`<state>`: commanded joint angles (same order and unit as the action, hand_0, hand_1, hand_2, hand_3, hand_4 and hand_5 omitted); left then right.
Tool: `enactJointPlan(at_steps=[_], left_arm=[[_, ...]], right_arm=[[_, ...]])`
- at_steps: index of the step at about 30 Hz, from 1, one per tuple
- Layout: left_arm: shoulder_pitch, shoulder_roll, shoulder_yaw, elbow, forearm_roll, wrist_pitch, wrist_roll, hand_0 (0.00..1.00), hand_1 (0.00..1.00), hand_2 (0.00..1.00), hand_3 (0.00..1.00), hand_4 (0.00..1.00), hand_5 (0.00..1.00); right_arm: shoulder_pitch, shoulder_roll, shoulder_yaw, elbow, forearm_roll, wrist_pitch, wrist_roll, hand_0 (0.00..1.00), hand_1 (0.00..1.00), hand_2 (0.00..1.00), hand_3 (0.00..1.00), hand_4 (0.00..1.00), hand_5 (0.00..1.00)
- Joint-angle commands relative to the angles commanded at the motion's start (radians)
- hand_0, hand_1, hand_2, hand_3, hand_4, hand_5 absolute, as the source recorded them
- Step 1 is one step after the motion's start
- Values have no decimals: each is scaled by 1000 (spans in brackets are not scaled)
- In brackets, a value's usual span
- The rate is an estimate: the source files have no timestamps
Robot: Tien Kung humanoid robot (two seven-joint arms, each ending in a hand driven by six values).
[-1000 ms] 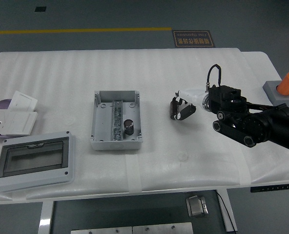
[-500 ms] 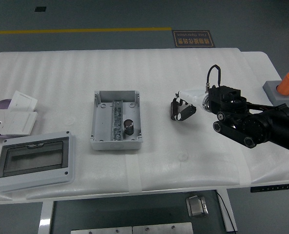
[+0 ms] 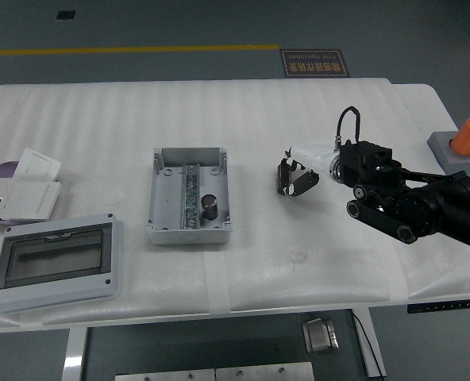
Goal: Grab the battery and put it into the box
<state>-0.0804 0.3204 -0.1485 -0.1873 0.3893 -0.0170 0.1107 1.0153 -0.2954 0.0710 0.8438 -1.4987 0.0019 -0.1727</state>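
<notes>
Inside the grey box (image 3: 189,194), in its lower right part beside the central terminal strip (image 3: 190,190), we see a dark cylinder that we take for the battery (image 3: 209,206), apparently standing on end with its round top facing the camera. Our right robot hand (image 3: 296,176) hangs over the bench (image 3: 298,238) well to the right of the box, fingers loosely curled and grasping nothing that we can make out. The battery lies to the left of this robot hand and slightly nearer the bench's front edge, with bare bench between them. Our left arm is out of view, so the right is the only one placed to act. We judge the placing already done, and the coming move is most likely a retreat to the right.
</notes>
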Motion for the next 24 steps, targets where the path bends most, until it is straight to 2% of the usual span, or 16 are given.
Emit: enactJointPlan(at_steps=[1, 2, 6, 7, 8, 14, 18, 24], left_arm=[[0, 0, 0, 0, 0, 0, 0, 645, 646, 521, 570, 583, 471], [0, 0, -1, 0, 0, 0, 0, 645, 646, 522, 573, 584, 473], [3, -2, 2, 1, -5, 0, 0, 645, 646, 522, 573, 584, 473], [5, -3, 4, 1, -7, 0, 0, 645, 646, 522, 573, 584, 473], [6, -3, 6, 2, -9, 0, 0, 645, 646, 524, 575, 583, 475], [15, -6, 16, 4, -22, 0, 1, 646, 646, 525, 577, 585, 477], [19, -9, 19, 5, -26, 0, 1, 646, 646, 525, 577, 585, 477], [23, -11, 23, 5, -27, -1, 2, 645, 646, 525, 576, 585, 476]], right_arm=[[-1, -1, -3, 2, 1, -6, 0, 723, 647, 629, 621, 518, 2], [-2, -3, -7, 4, 3, -13, 0, 710, 645, 592, 566, 436, 2], [-9, -22, -36, 45, 26, -79, -5, 710, 645, 592, 566, 436, 2], [-11, -29, -28, 63, 22, -90, -9, 710, 645, 592, 566, 436, 2], [-13, -35, -17, 78, 17, -96, -13, 702, 641, 543, 557, 391, 2], [-42, -56, 110, 204, -55, -110, -54, 698, 642, 541, 558, 393, 2], [-81, -40, 203, 292, -95, -126, -81, 698, 642, 541, 558, 393, 2], [-137, 16, 332, 425, -134, -144, -104, 701, 642, 540, 560, 389, 2]])
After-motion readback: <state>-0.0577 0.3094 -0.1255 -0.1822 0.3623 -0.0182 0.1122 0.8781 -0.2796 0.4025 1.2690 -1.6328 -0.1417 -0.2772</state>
